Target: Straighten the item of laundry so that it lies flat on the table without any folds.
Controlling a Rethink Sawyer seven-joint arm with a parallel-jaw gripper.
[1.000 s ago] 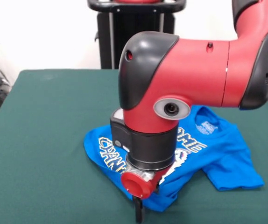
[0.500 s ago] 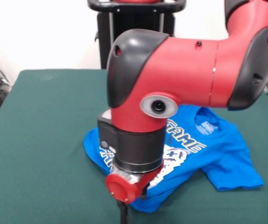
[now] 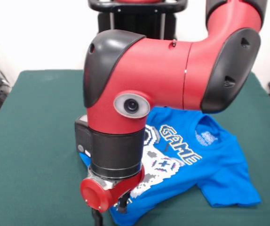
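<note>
One blue T-shirt lies on the green worktop, pulled flatter than before (more print showing). The hand has shifted left over its hem; grip unreadable.

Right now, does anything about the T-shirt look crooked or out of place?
Yes. The blue T-shirt lies askew on the green table, its print slanting and one sleeve splayed at the near right. Its left part is hidden behind the arm.

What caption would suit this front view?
Red robot arm leans low over a partly rumpled blue T-shirt on a green table.
</note>
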